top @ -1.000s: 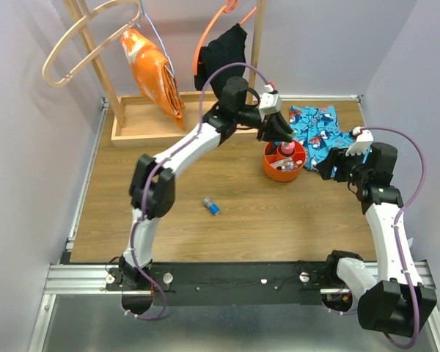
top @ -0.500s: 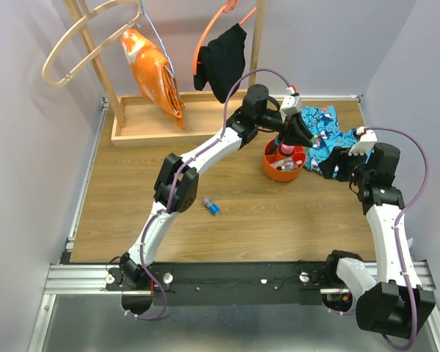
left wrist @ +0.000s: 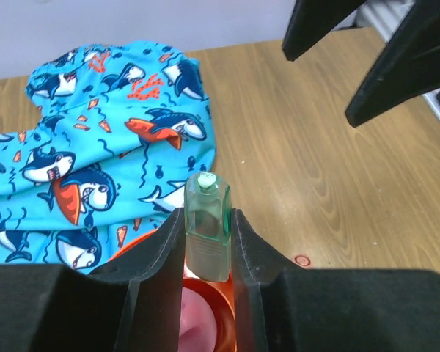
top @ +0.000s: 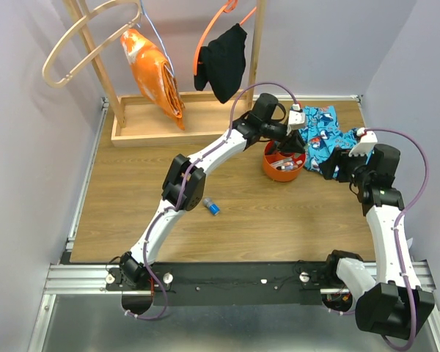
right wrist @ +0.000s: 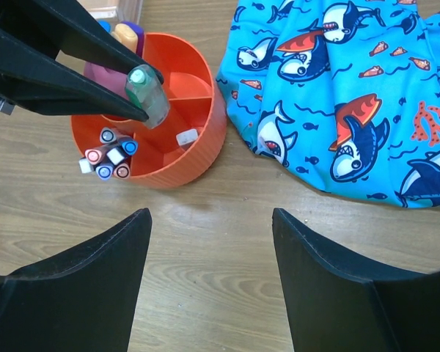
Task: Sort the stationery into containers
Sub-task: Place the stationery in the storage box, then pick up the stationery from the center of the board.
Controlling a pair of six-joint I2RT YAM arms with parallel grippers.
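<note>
Left gripper (left wrist: pixel 207 220): clenched on a small green translucent tube (left wrist: pixel 207 229), one finger on each side, the capped end standing clear above the fingertips. Seen from the right wrist, the tube (right wrist: pixel 148 95) hangs tilted over the middle of the orange tub (right wrist: pixel 205 143). Whether it touches a divider cannot be told.

Right gripper (right wrist: pixel 209 216): released, jaws wide apart and holding nothing. It hovers over bare table (top: pixel 132 198) just beside the tub, on its right.

Orange tub (top: pixel 268 168): round, low-walled, ribbed outside and split by inner dividers. It stands on the table towards the back, right of centre, touching or just short of the shark cloth.

Pens (right wrist: pixel 107 157): a cluster standing upright in one compartment of the tub, with red, blue, white and black ends showing.

Pink tube (right wrist: pixel 101 72): in a neighbouring compartment, partly hidden behind the left fingers.

White piece (right wrist: pixel 185 137): small, lying alone in another compartment.

Blue marker (top: pixel 211 207): lying on the table, well apart from the tub.

Shark cloth (right wrist: pixel 337 95): bright blue and crumpled, to the right of the tub.

Wooden rack (top: pixel 148 129): at the far edge, with an orange garment (top: pixel 154 70) and a black garment (top: pixel 224 62) hanging from it.
</note>
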